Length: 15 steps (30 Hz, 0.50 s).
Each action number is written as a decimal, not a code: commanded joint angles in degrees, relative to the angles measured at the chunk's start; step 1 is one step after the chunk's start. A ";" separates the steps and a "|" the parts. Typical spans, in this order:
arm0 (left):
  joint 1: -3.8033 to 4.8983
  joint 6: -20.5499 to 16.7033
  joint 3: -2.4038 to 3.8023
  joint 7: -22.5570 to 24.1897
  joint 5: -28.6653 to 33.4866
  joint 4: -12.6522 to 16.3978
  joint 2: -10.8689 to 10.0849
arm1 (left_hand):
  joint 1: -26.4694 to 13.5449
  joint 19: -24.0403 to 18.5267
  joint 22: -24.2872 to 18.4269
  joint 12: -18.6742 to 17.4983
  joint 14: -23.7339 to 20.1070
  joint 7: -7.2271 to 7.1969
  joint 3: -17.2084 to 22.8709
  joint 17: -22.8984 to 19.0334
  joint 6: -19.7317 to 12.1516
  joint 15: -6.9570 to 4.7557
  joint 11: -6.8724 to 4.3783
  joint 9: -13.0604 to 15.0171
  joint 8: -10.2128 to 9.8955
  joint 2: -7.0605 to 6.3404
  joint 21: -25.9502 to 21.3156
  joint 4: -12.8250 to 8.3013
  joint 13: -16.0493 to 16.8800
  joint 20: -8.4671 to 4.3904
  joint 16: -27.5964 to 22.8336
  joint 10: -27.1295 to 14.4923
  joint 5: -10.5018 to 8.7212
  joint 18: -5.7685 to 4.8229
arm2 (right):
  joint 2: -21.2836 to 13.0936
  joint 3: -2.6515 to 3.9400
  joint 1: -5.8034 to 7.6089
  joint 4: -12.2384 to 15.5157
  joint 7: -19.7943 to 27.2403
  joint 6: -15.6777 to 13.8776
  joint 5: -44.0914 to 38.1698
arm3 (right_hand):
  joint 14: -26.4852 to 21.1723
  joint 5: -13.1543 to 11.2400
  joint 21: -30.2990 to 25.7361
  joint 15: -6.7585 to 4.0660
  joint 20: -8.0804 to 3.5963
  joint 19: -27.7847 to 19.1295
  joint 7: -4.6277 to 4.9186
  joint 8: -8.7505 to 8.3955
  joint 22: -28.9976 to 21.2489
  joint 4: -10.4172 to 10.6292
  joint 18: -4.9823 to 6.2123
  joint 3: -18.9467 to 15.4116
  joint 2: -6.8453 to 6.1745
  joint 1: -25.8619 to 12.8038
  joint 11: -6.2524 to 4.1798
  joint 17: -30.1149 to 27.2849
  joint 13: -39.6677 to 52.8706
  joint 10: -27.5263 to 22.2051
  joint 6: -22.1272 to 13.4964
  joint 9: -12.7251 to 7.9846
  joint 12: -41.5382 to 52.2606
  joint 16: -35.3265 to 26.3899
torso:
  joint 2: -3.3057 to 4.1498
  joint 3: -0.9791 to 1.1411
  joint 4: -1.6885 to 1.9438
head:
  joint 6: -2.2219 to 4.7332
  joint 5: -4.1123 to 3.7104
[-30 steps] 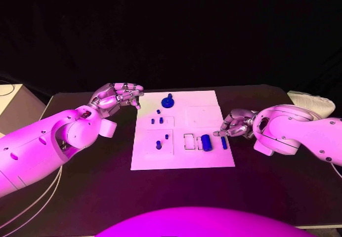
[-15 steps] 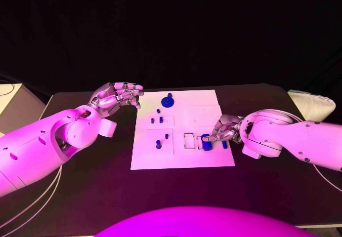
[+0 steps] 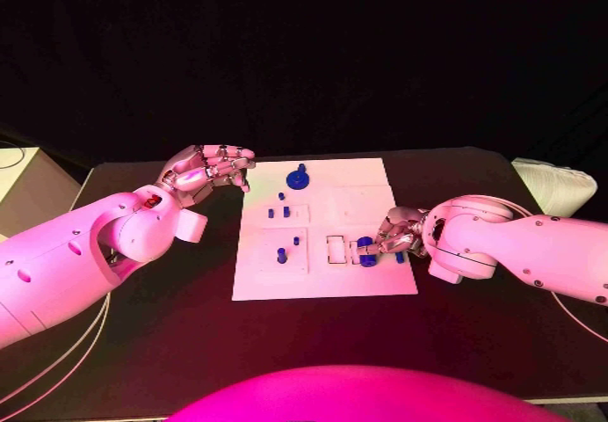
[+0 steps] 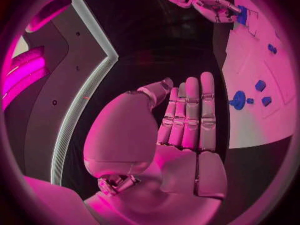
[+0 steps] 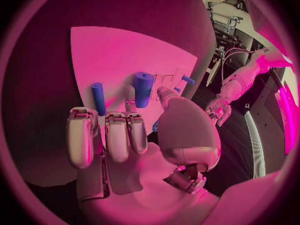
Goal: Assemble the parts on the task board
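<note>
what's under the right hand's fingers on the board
The thick blue cylinder lies on the task board at the right hand's fingertips, a thinner blue rod beside it. Actual contact is hidden.

I'm seeing blue parts (image 3: 366,252) on a plain white task board (image 3: 355,200). It's lying on a black table (image 3: 165,325).
</note>
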 commanded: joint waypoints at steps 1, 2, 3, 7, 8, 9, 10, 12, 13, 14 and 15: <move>-0.03 1.01 0.03 0.44 0.11 0.11 0.02 | -0.08 0.16 -0.02 -0.40 -0.24 0.38 -0.17 0.05 0.00 0.07 0.21 -0.09 -0.21 0.15 0.00 0.04 0.10 0.04 0.33 0.30 0.20 0.74 | 0.45 0.00 -0.10 -0.18 -0.55 1.97 -1.69 | 5.19 -0.80 -0.05 -0.44 -0.14 5.32 0.00 0.36 11.72 -0.03 -0.24 -0.73 0.05 -0.61 -0.46 10.34 15.08 5.82 0.46 0.24 0.19 0.16 | 0.06 0.00 0.10 | -0.08 -0.09; -0.03 1.03 0.03 0.43 0.11 0.11 0.02 | -0.08 0.16 -0.02 -0.40 -0.24 0.38 -0.17 0.05 0.00 0.07 0.21 -0.09 -0.21 0.15 0.00 0.04 0.10 0.04 0.33 0.30 0.20 0.74 | 0.63 0.00 -0.12 -0.31 -0.58 1.96 -2.08 | 5.18 -1.07 -0.14 -0.46 -0.16 5.31 -0.02 0.39 11.68 -0.05 -0.22 -0.92 0.03 -0.59 -0.48 10.31 15.08 5.82 0.46 0.32 0.19 0.14 | 0.05 -0.01 0.11 | -0.07 -0.11; -0.03 1.04 0.03 0.43 0.11 0.11 0.02 | -0.08 0.16 -0.02 -0.40 -0.24 0.38 -0.17 0.05 0.00 0.07 0.21 -0.09 -0.21 0.15 0.00 0.04 0.10 0.04 0.33 0.30 0.20 0.74 | 0.83 -0.01 -0.16 -0.47 -0.61 1.96 -2.48 | 5.18 -1.19 -0.15 -0.47 -0.16 5.31 -0.03 0.41 11.68 -0.06 -0.22 -1.01 0.02 -0.56 -0.49 10.30 15.08 5.82 0.45 0.36 0.19 0.14 | 0.04 -0.03 0.12 | -0.07 -0.14; -0.03 1.08 0.03 0.42 0.12 0.12 -0.01 | -0.08 0.16 -0.02 -0.40 -0.24 0.38 -0.17 0.05 0.00 0.07 0.21 -0.09 -0.21 0.15 0.00 0.04 0.10 0.04 0.33 0.30 0.20 0.74 | 1.56 -0.03 -0.53 -1.22 -0.71 1.84 -4.34 | 5.18 -1.79 -0.09 -0.51 -0.20 5.30 -0.07 0.52 11.73 -0.22 -0.23 -1.49 -0.10 0.37 -0.53 10.33 15.08 5.82 0.40 0.66 0.19 0.14 | 0.03 -0.07 0.10 | -0.16 -0.08; -0.03 1.09 0.03 0.41 0.12 0.13 -0.02 | -0.08 0.16 -0.02 -0.40 -0.24 0.38 -0.17 0.05 0.00 0.07 0.21 -0.09 -0.21 0.15 0.00 0.04 0.10 0.04 0.33 0.30 0.20 0.74 | 1.68 -0.04 -0.64 -1.38 -0.73 1.78 -4.76 | 5.18 -1.83 -0.09 -0.51 -0.20 5.30 -0.08 0.53 11.72 -0.23 -0.23 -1.53 -0.11 0.50 -0.54 10.34 15.08 5.82 0.40 0.69 0.19 0.15 | 0.05 -0.07 0.12 | -0.21 -0.04; -0.03 1.09 0.03 0.41 0.12 0.14 -0.03 | -0.08 0.16 -0.02 -0.40 -0.24 0.38 -0.17 0.05 0.00 0.07 0.21 -0.09 -0.21 0.15 0.00 0.04 0.10 0.04 0.33 0.30 0.20 0.74 | 1.76 -0.04 -0.72 -1.49 -0.74 1.72 -5.10 | 5.18 -1.91 -0.12 -0.52 -0.21 5.30 -0.09 0.57 11.72 -0.25 -0.22 -1.60 -0.11 0.75 -0.55 10.31 15.08 5.82 0.41 0.76 0.19 0.13 | 0.05 -0.07 0.14 | -0.24 -0.02; -0.03 1.10 0.03 0.41 0.12 0.14 -0.04 | -0.08 0.16 -0.02 -0.40 -0.24 0.38 -0.17 0.05 0.00 0.07 0.21 -0.09 -0.21 0.15 0.00 0.04 0.10 0.04 0.33 0.30 0.20 0.74 | 1.85 -0.04 -0.82 -1.61 -0.75 1.62 -5.53 | 5.18 -2.04 -0.06 -0.54 -0.22 5.30 -0.11 0.62 11.75 -0.29 -0.24 -1.69 -0.08 1.35 -0.57 10.31 15.08 5.82 0.41 0.88 0.19 0.13 | 0.05 -0.07 0.12 | -0.28 0.01; -0.03 1.09 0.03 0.41 0.12 0.14 -0.07 | -0.08 0.16 -0.02 -0.40 -0.24 0.38 -0.17 0.05 0.00 0.07 0.21 -0.09 -0.21 0.15 0.00 0.04 0.10 0.04 0.33 0.30 0.20 0.74 | 1.96 -0.05 -0.95 -1.77 -0.77 1.44 -6.21 | 5.18 -2.15 -0.06 -0.58 -0.26 5.30 -0.16 0.73 11.77 -0.38 -0.24 -1.74 0.18 2.93 -0.61 10.33 15.08 5.82 0.37 1.19 0.19 0.13 | 0.03 -0.06 0.10 | -0.33 0.06; -0.03 1.07 0.03 0.41 0.12 0.13 -0.08 | -0.08 0.16 -0.02 -0.40 -0.24 0.38 -0.17 0.05 0.00 0.07 0.21 -0.09 -0.21 0.15 0.00 0.04 0.10 0.04 0.33 0.30 0.20 0.74 | 2.00 -0.05 -1.01 -1.86 -0.80 1.30 -6.50 | 5.18 -2.11 -0.14 -0.59 -0.27 5.29 -0.17 0.77 11.74 -0.44 -0.22 -1.68 0.32 3.82 -0.63 10.35 15.08 5.82 0.34 1.34 0.19 0.13 | 0.03 -0.06 0.10 | -0.33 0.06; -0.03 1.06 0.03 0.40 0.12 0.13 -0.10 | -0.08 0.16 -0.02 -0.40 -0.24 0.38 -0.17 0.05 0.00 0.07 0.21 -0.09 -0.21 0.15 0.00 0.04 0.10 0.04 0.33 0.30 0.20 0.74 | 2.04 -0.05 -1.05 -1.93 -0.83 1.15 -6.75 | 5.18 -2.06 -0.07 -0.60 -0.28 5.30 -0.19 0.80 11.78 -0.49 -0.24 -1.61 0.37 4.46 -0.64 10.33 15.08 5.82 0.33 1.43 0.19 0.12 | 0.01 -0.06 0.07 | -0.35 0.09; -0.03 1.06 0.02 0.40 0.12 0.14 -0.11 | -0.08 0.16 -0.02 -0.40 -0.24 0.38 -0.17 0.05 0.00 0.07 0.21 -0.09 -0.21 0.15 0.00 0.04 0.10 0.04 0.33 0.30 0.20 0.74 | 2.06 -0.05 -1.08 -2.00 -0.85 0.98 -6.96 | 5.18 -2.06 -0.09 -0.61 -0.29 5.29 -0.20 0.84 11.77 -0.51 -0.23 -1.41 0.50 5.35 -0.66 10.34 15.08 5.82 0.33 1.57 0.19 0.12 | -0.01 -0.06 0.04 | -0.35 0.12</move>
